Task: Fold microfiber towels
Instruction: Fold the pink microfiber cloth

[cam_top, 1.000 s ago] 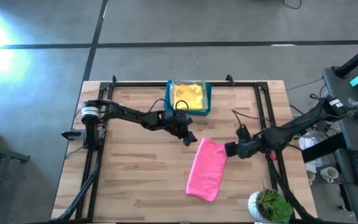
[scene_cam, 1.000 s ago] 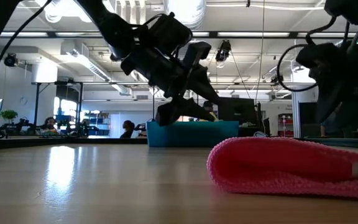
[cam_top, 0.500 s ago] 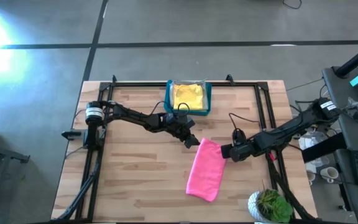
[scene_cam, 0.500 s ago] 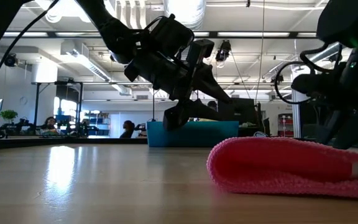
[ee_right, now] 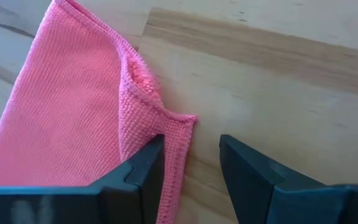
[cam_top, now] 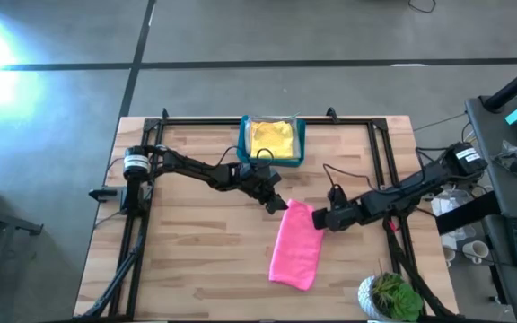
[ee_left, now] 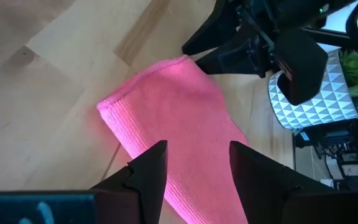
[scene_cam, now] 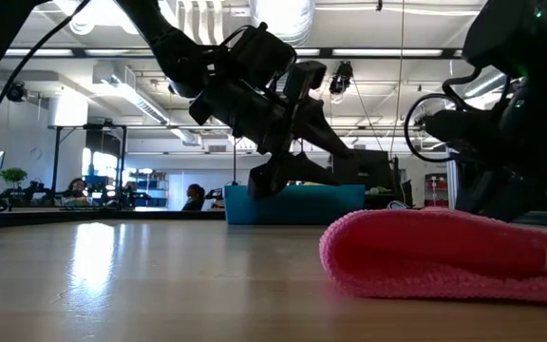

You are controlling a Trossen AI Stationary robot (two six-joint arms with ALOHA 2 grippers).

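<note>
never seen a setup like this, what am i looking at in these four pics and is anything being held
Two dark robot arms work at a wooden table. One picture looks straight down from above, one looks level across the tabletop, and two come from cameras on the arms' wrists, so the dark prongs at the bottom of those are each arm's own fingers.

A folded pink towel lies flat on the table. A yellow towel sits in a blue bin at the far edge, and a potted plant stands at the near right corner.

The left gripper hovers open above the pink towel's far end. The right gripper is open at the towel's corner. Nothing is held.
</note>
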